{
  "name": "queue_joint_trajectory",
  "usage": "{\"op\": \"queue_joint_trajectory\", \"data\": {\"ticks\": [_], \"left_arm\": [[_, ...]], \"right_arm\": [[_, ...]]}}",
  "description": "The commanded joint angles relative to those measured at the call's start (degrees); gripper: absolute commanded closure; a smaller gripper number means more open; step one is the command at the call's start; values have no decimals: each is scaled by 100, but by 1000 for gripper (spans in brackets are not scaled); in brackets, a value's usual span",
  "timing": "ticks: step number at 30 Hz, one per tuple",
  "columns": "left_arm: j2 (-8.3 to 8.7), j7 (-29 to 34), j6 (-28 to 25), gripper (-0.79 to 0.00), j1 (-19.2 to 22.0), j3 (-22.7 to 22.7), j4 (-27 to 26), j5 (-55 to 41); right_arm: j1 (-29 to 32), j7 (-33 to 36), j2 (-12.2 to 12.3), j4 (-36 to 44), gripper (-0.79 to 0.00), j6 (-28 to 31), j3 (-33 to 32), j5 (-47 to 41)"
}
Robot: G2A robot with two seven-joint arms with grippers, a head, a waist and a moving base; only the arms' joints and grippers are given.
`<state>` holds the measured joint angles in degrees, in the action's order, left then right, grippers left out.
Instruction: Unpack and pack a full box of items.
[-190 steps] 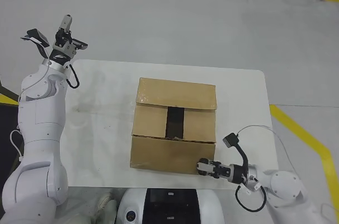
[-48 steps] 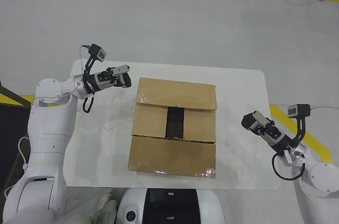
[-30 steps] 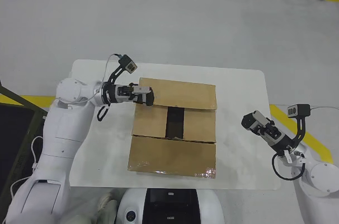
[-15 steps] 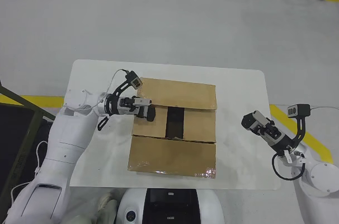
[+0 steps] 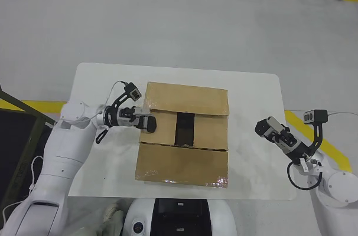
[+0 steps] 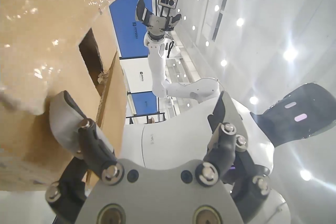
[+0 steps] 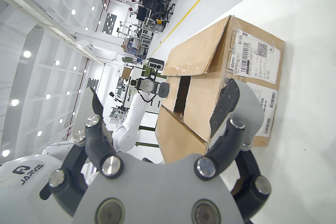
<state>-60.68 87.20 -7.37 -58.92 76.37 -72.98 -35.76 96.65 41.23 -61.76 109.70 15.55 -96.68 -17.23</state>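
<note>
The box (image 5: 185,133) is touching one finger of the left gripper (image 5: 148,122), fingers standing apart; the right gripper (image 5: 264,127) is gaping too, box well beyond its fingertips

A brown cardboard box (image 5: 167,162) sits flat at the centre of the frame on the white table (image 5: 256,106). Its 4 top flaps (image 5: 188,99) are folded inward, leaving 1 dark rectangular gap (image 5: 184,130) at the middle. Glossy tape (image 5: 185,179) runs along its lower edge, and printed labels (image 7: 252,57) cover its right side.
</note>
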Motion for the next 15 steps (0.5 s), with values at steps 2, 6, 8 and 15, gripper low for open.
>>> {"op": "queue_joint_trajectory", "data": {"ticks": [2,6,8,15], "left_arm": [[1,-130,-79,-785,83,-15,97,55],[-9,-299,-176,-785,246,-84,246,141],[-19,-333,-205,-785,343,-119,334,108],[-70,-234,-341,-785,708,-292,537,-100]], "right_arm": [[0,0,0,0,-785,0,0,0],[0,0,0,0,-785,0,0,0],[0,0,0,0,-785,0,0,0],[0,0,0,0,-785,0,0,0]]}}
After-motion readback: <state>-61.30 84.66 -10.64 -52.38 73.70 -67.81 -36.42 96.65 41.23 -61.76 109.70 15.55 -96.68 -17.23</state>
